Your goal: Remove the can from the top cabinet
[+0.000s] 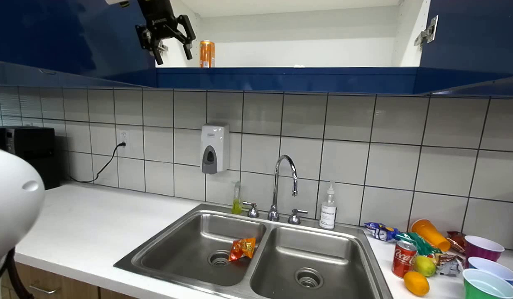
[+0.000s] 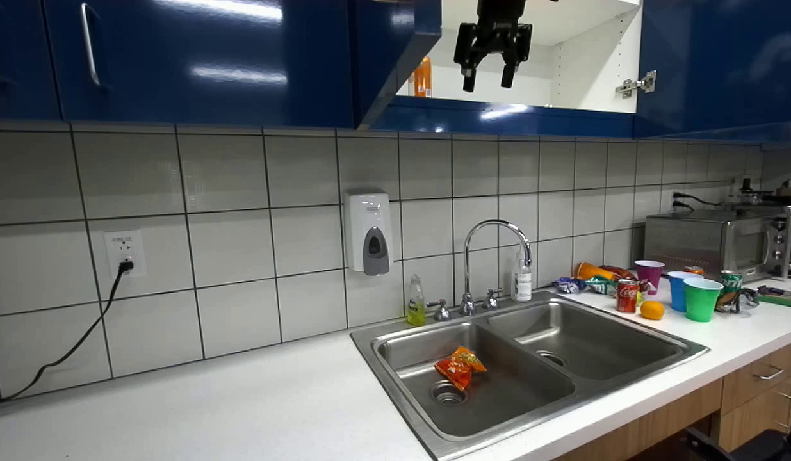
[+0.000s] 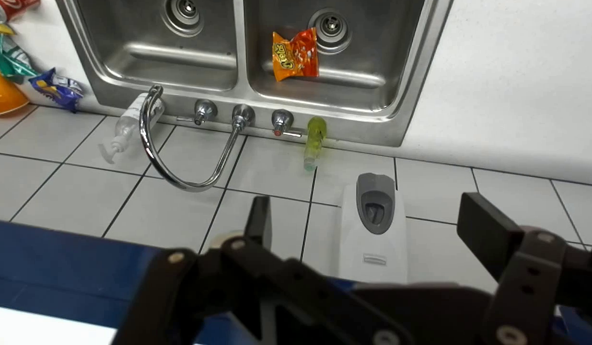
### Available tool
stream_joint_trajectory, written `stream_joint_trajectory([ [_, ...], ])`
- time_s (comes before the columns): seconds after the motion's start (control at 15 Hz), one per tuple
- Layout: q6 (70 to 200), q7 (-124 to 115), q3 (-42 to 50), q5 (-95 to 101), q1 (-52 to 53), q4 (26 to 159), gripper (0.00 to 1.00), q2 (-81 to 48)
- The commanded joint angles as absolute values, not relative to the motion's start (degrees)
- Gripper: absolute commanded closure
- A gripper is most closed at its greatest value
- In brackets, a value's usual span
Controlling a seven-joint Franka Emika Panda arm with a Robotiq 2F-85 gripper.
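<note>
My tool (image 1: 174, 60), spread wide and empty, hangs upper left in an exterior view; just right, the can (image 1: 207, 54) stands upright in the top cabinet (image 1: 298, 52). An off-centre reach could topple it toward the sink (image 1: 339, 270).

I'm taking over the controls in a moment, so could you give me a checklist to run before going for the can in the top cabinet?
1. Top cabinet open: ok, its doors stand open on both sides.
2. Can upright: ok, it stands upright inside.
3. Gripper open and empty: ok, nothing shows between its fingers.
4. Gripper lined up with the can: not ok, it hangs apart from it, pointing down.
5. Can visible in the wrist view: not ok, that view shows the sink and soap dispenser but no sign of it.
6. Room around the can for a grip: cannot tell from these angles.
</note>
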State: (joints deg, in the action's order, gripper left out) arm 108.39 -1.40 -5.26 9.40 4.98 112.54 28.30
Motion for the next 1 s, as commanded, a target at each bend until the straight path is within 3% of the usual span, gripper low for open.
stream_joint_trajectory([
  [0.0,108.6,-0.5,-6.0,11.1,4.1,109.1,0.0,27.1],
  [0.93,108.8,-0.9,-6.2,12.8,3.7,97.8,0.0,20.5],
])
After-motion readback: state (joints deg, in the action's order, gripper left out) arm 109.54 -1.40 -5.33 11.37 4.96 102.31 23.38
